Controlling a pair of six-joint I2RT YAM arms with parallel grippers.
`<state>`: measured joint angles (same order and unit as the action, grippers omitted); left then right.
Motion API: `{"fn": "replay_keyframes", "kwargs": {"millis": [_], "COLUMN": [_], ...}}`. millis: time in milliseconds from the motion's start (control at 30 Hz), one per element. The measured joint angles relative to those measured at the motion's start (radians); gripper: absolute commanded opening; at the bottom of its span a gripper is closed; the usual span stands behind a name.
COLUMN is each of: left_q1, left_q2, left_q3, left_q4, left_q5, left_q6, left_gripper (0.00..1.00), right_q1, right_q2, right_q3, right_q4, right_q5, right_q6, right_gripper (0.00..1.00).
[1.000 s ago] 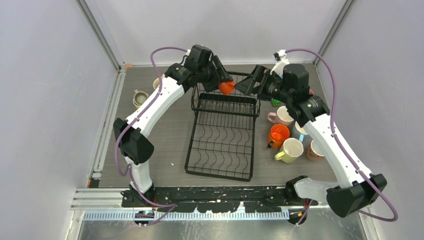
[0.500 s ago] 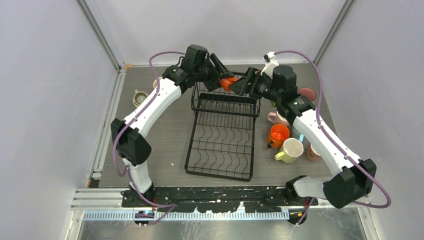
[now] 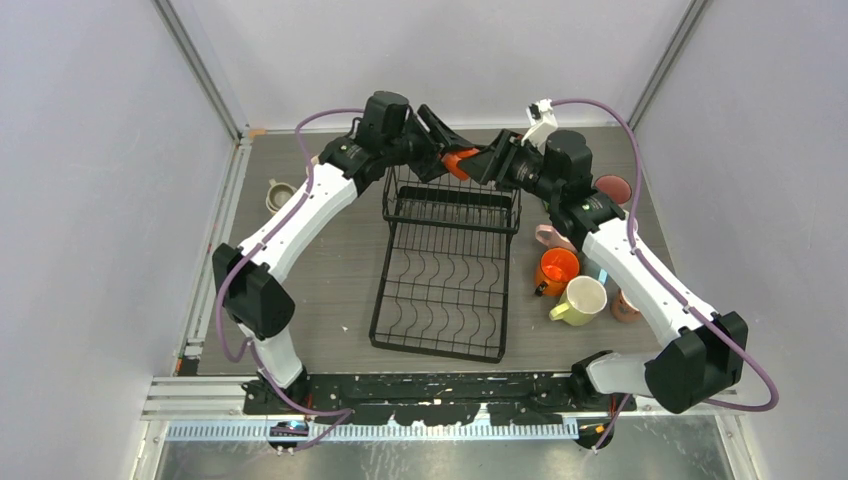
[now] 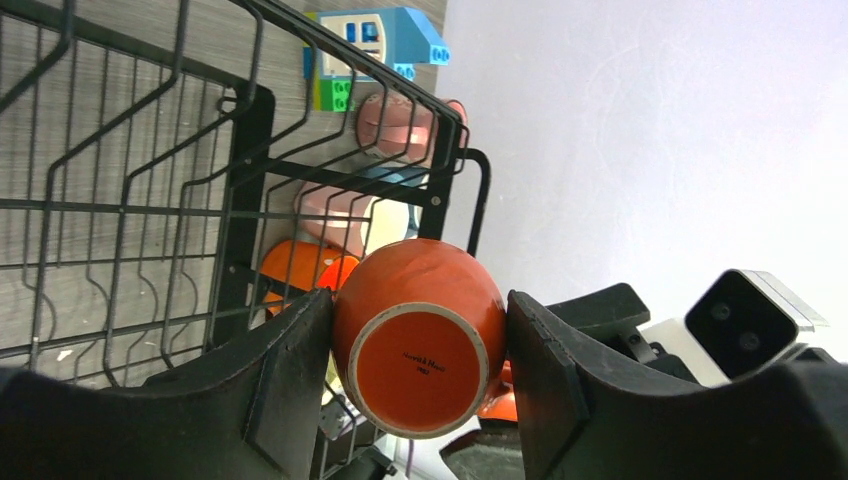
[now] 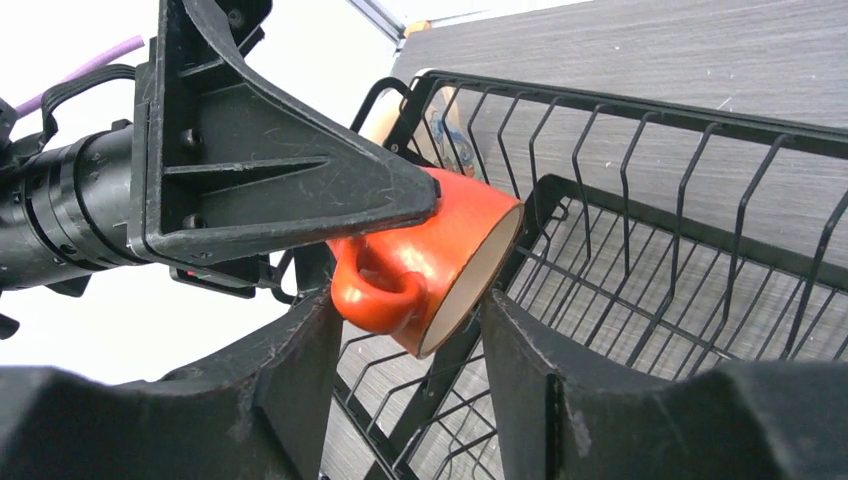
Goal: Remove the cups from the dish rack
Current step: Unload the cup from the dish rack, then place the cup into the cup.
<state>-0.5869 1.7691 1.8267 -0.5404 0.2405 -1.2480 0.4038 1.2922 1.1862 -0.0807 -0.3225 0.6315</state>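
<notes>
An orange cup [image 3: 458, 160] hangs in the air over the tall basket end of the black wire dish rack [image 3: 445, 290]. My left gripper [image 3: 446, 160] is shut on its round body, base toward the left wrist camera [image 4: 420, 345]. My right gripper [image 3: 492, 163] comes in from the right. In the right wrist view the cup [image 5: 445, 240] lies on its side with my right gripper [image 5: 410, 310] closed in on it, one fingertip against the handle, the other at the rim. The rack [image 5: 650, 200] looks empty.
Several cups stand on the table right of the rack: an orange one [image 3: 556, 268], a yellow one [image 3: 580, 300], pink ones [image 3: 560, 236]. More cups [image 3: 278, 195] sit far left. A toy-block figure [image 4: 375, 45] lies beyond the rack.
The right gripper has moved left to the held orange cup and its jaws have narrowed around the handle and rim. The left arm has lifted the cup slightly toward the back.
</notes>
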Motion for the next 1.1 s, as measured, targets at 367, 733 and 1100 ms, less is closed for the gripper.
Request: {"fn": "replay_keyframes", "kwargs": {"millis": [367,733,1100], "left_q1": [0.000,0.002,-0.004], "left_q2": [-0.021,-0.046,-0.080], "left_q3": [-0.074,-0.130,-0.156], "left_q4": [0.129,0.222,0.257], "left_q5": [0.049,0.064,0.069], "left_q6": [-0.108,-0.192,-0.212], "left_gripper": [0.00,0.00,0.58], "right_q1": [0.000,0.000,0.005], "right_q2": [0.000,-0.001,-0.032], "right_q3": [-0.007,-0.007,-0.001], "right_q4": [0.090,0.104,0.098], "right_q5": [-0.012,-0.016,-0.019], "right_q6": [0.037,0.057,0.051], "right_gripper": [0.46,0.21,0.01]}}
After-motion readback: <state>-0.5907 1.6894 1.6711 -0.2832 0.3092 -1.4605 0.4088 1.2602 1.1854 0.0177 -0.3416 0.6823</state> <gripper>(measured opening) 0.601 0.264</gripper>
